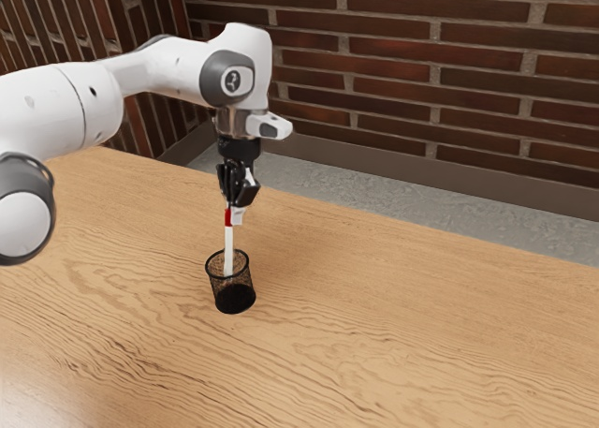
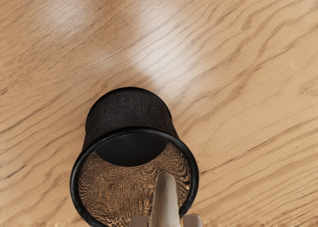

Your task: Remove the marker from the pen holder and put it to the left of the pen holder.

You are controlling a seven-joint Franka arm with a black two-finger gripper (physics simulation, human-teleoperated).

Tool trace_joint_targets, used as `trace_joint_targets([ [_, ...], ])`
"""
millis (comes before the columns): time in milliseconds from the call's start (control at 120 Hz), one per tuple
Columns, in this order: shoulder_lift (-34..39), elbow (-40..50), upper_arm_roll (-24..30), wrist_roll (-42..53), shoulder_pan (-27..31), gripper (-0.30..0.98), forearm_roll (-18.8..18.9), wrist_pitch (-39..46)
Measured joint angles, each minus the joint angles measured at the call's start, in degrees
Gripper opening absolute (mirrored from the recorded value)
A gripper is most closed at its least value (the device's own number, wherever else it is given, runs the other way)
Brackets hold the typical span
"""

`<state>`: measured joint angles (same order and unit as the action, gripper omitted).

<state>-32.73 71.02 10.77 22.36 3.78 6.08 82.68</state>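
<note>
The marker (image 1: 228,244) stands nearly upright, its lower end inside the mesh pen holder (image 1: 234,298), above the holder's floor. Your gripper (image 1: 234,216) is closed on its upper part, near the red band (image 1: 228,217), a finger on either side. The holder sits upright on the wooden table (image 1: 393,325); beyond you see a brick wall (image 1: 384,53).

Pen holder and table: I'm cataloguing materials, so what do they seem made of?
Pen holder: black mesh, probably painted metal, with fine see-through weave and smooth rim.
Table: wood or wood-look laminate, satin, with wavy grain and soft pale reflections.
</note>
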Motion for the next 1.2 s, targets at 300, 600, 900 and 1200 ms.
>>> trace_joint_targets([
  [300, 3.82, -2.78, -0.44, -0.02, 2.82, -0.08, 1.91, -7.46],
  [600, -1.56, -1.96, -1.66, -0.43, 7.39, -0.08, 3.39, -12.75],
  [900, -7.94, -0.56, -2.11, -1.46, 13.11, -0.08, 3.57, -18.21],
  [1200, -4.02, 1.07, 0.73, -2.32, 13.72, 0.45, 2.42, -19.02],
])
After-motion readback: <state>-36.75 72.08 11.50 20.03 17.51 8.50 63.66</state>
